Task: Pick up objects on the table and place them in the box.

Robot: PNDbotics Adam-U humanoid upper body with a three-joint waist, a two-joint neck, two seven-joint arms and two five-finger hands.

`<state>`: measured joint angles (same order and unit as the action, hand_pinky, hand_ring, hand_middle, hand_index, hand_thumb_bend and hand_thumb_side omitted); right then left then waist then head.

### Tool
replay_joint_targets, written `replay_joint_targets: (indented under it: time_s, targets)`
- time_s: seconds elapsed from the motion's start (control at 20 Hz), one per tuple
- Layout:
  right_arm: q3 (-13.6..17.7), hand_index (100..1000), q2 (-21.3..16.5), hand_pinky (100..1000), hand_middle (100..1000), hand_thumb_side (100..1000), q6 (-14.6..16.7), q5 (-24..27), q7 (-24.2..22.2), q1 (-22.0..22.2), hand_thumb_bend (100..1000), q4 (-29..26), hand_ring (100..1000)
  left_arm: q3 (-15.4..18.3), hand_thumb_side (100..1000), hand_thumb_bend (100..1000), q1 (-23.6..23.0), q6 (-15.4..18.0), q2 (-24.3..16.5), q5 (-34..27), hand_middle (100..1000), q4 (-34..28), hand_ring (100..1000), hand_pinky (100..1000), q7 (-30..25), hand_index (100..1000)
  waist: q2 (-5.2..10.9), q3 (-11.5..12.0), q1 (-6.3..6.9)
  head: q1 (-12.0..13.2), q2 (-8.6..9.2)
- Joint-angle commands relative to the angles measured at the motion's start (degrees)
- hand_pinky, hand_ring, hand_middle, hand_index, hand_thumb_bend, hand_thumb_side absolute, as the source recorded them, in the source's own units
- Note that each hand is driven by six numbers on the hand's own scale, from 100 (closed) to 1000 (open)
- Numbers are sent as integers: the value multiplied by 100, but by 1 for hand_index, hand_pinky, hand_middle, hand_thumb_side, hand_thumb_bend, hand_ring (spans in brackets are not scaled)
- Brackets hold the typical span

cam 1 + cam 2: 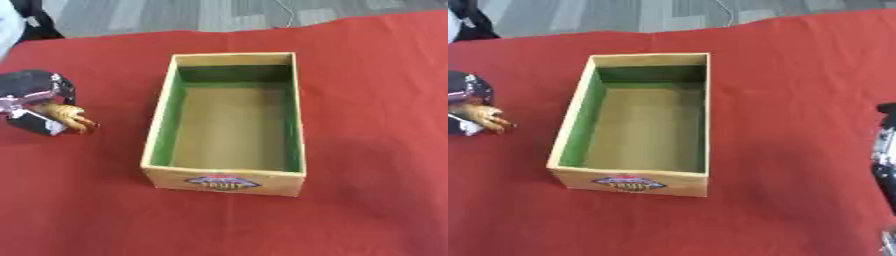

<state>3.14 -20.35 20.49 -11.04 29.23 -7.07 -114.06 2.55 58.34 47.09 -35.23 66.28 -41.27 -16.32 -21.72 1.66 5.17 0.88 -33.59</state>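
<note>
Fingers (54,102) of left hand (33,100) curled round blurry orange-yellow thing (72,116), right hand (883,150) cut off, unclear.

One box (225,181), one small orange-yellow object (73,116), two robot hands (33,102) (884,150).

box (570,150) empty on red cloth (798,75) | left hand (465,100) grips orange object (487,117) (shape unclear)

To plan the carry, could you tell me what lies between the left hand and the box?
Only bare red cloth separates left hand and box, per left eye view.
</note>
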Motion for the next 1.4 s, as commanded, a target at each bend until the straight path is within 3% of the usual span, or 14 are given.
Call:
replay_joint_targets:
  time_s: [0.05, 0.4, 0.9, 1.4]
  targets:
    - [46, 763, -27, 871, 399, 457, -7, 11, 15, -34, 100, -53, 572, 14, 260, 100, 76, 488, -156, -189, 464, -93, 646, 713, -629, 499, 138, 6, -16, 7, 12]
    - [83, 764, -52, 870, 402, 453, -7, 58, 36, -17, 100, -53, 573, 47, 274, 100, 144, 488, -216, -644, 442, -381, 621, 685, -602, 460, 208, 28, -8, -11, -46]
    - [151, 764, -111, 870, 407, 445, 2, 194, 49, 8, 100, -53, 574, 82, 346, 100, 240, 214, -234, -852, 416, -965, 594, 641, 235, 414, 340, 58, 8, -31, -102]
    - [187, 764, -156, 869, 410, 440, 30, 319, 45, -11, 100, -53, 576, -30, 380, 100, 504, -50, 201, -1032, 421, -1837, 591, 646, 889, 416, 409, 2, 21, -15, -107]
